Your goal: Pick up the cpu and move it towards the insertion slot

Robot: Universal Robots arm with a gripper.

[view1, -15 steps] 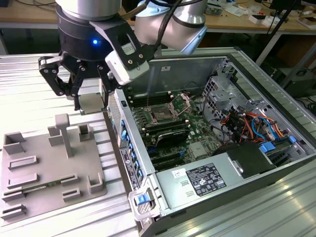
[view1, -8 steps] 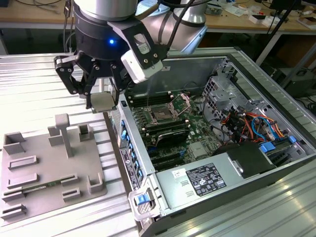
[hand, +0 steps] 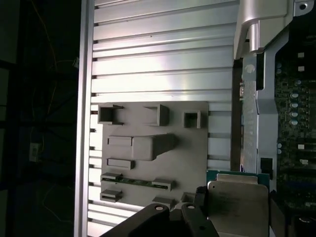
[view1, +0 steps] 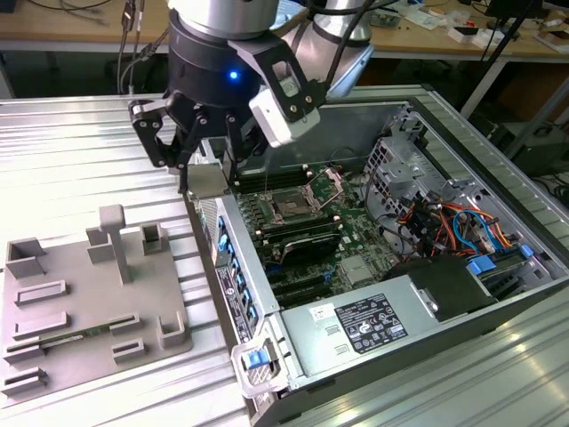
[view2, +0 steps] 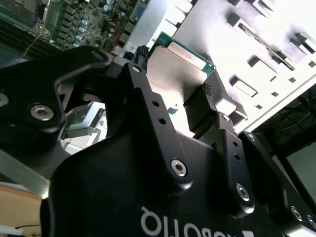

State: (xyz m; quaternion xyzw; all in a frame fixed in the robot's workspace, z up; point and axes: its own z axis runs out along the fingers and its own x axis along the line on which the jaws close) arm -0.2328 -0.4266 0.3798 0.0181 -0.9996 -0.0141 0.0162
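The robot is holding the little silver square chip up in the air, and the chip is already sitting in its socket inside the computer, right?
Not quite. The silver square chip with the green border is held in the jaws, not seated yet. In the exterior view the shiny-framed dark socket is open with nothing in it.

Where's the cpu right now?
The cpu is held in the gripper, in the air over the computer case's wall on the exterior view's left, between the grey tray and the insertion slot.

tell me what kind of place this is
Likely a robotics lab or assembly test bench: an open computer case lies on a ribbed aluminium table, beside a grey fixture tray, with cluttered workbenches behind. The gripper holds the cpu.
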